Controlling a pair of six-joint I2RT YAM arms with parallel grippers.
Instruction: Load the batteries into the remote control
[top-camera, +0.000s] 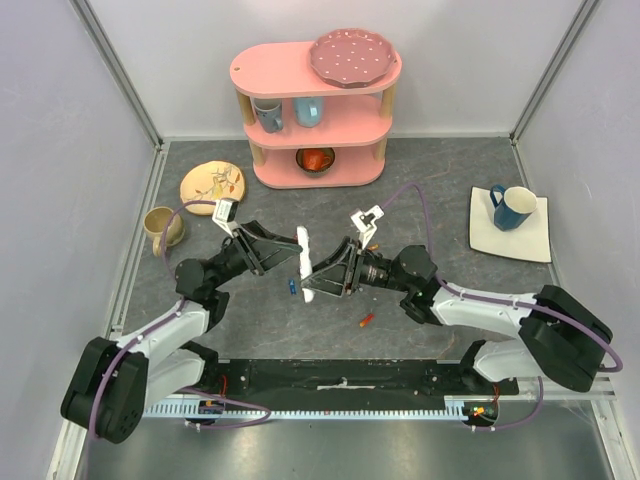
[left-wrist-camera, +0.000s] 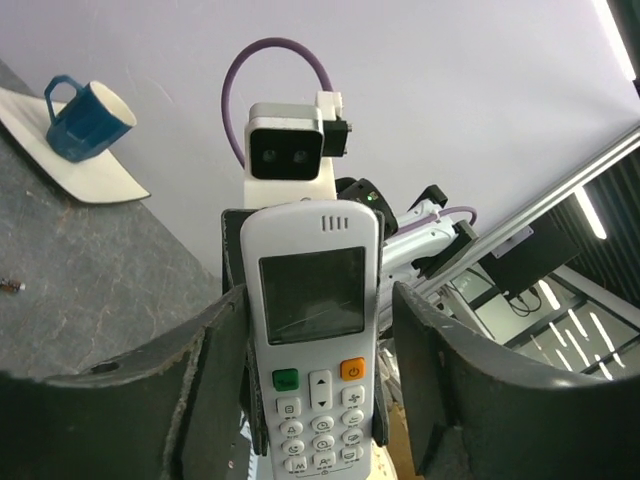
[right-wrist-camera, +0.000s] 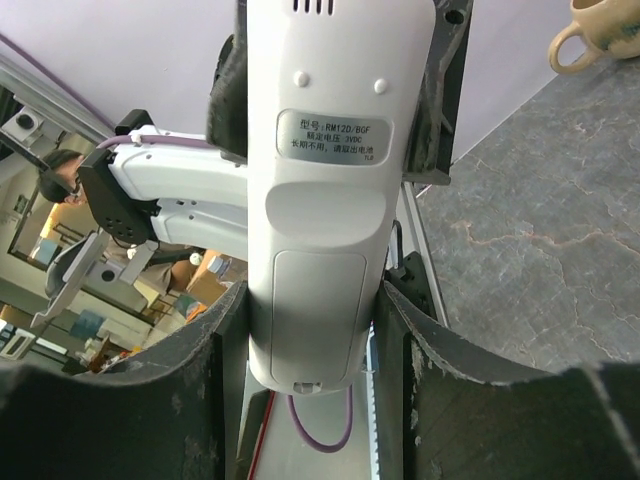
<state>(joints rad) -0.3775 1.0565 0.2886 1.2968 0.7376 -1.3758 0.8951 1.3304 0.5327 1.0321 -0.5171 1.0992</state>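
Over the grey table (top-camera: 450, 170), the right gripper (right-wrist-camera: 315, 300) is clamped on the white remote control (top-camera: 303, 250) in mid-air, the left gripper (left-wrist-camera: 318, 300) flanks it with jaws parted and a gap showing, and a blue battery (top-camera: 291, 287) and an orange-red battery (top-camera: 367, 320) lie on the table below.

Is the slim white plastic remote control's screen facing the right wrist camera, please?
No, that view shows the remote control from behind, label visible.

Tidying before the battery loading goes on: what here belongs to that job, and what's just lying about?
Job: remote control, blue battery, orange battery.
Lying about: pink shelf, pink plate, blue mug, white plate, beige cup, yellow plate.
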